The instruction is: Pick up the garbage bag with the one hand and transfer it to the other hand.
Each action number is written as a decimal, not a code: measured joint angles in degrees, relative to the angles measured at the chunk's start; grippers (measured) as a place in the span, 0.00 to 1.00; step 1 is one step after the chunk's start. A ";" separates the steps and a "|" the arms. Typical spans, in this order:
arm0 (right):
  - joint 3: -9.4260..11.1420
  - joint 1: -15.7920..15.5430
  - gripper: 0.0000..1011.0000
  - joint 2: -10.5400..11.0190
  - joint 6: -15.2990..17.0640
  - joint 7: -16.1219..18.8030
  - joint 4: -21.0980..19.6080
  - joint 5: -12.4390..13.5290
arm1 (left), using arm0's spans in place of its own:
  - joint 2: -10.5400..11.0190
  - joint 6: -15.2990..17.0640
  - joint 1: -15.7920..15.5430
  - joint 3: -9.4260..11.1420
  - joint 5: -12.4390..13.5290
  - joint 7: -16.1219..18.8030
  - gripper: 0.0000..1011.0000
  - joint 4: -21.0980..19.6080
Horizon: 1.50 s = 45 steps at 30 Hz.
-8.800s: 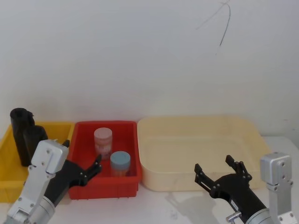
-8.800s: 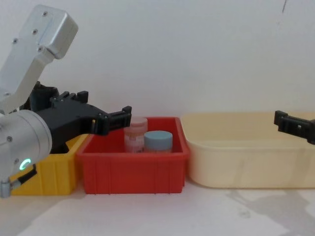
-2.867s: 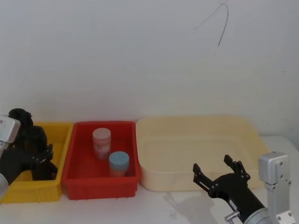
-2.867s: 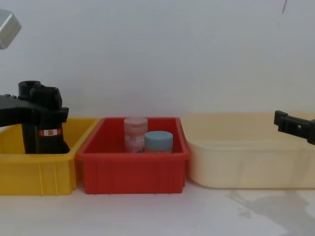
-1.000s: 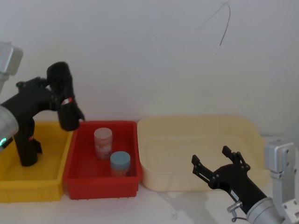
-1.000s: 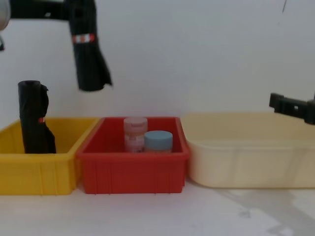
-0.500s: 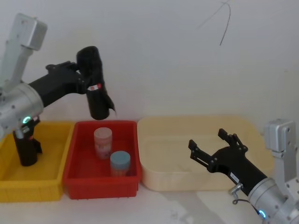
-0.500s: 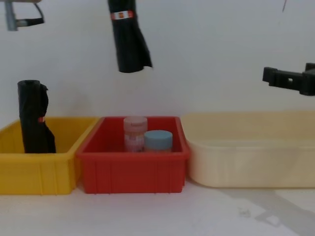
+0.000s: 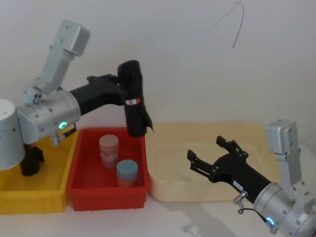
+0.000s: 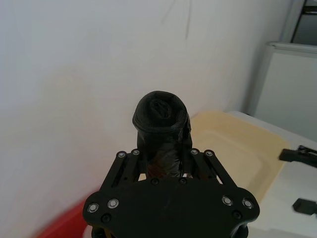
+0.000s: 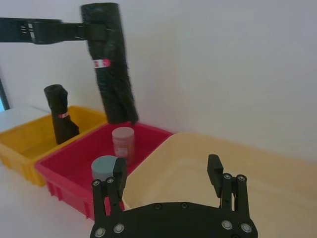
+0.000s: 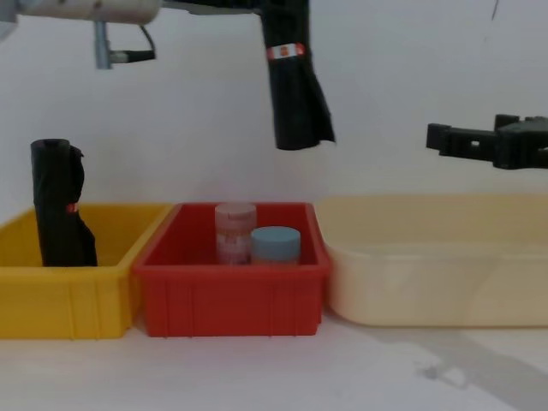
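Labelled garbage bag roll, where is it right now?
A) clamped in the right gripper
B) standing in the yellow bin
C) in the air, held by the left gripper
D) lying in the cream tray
C: the left gripper is shut on the garbage bag, high above the red bin, while the right gripper is open and apart from it.

Black garbage bag (image 9: 132,94) with a red-and-white band, above the red bin (image 9: 106,191); yellow bin (image 9: 29,200) left of it, cream tub (image 9: 170,190) right.

garbage bag rolls (image 9: 133,101) (image 9: 29,163) 2 | jars (image 9: 109,148) (image 9: 127,173) 2 | bins (image 9: 29,201) (image 9: 106,198) (image 9: 197,190) 3 | pincers (image 9: 121,94) (image 9: 205,149) 2
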 joint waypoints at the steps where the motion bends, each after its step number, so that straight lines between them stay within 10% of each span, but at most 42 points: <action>1: -0.09 0.13 0.99 -0.04 0.05 0.17 0.10 0.13 | -0.19 0.05 -0.22 0.23 -0.07 -0.17 0.35 0.35; 26: -5.10 5.87 0.99 -2.47 -1.08 2.86 7.60 0.79 | -4.07 3.58 -6.73 6.20 -1.67 -4.50 0.35 7.70; 45: -4.97 10.23 0.99 -5.17 -2.18 1.86 15.78 1.42 | -4.64 4.89 -8.55 7.88 -1.83 -5.63 0.35 9.21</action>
